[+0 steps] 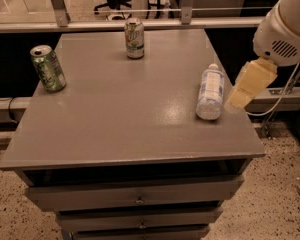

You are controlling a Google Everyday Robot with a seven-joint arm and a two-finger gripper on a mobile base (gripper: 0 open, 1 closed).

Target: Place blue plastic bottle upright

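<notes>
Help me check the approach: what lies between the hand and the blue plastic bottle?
Nothing: in the camera view the hand hangs just past the table edge beside the lying blue plastic bottle, only bare tabletop between.
</notes>
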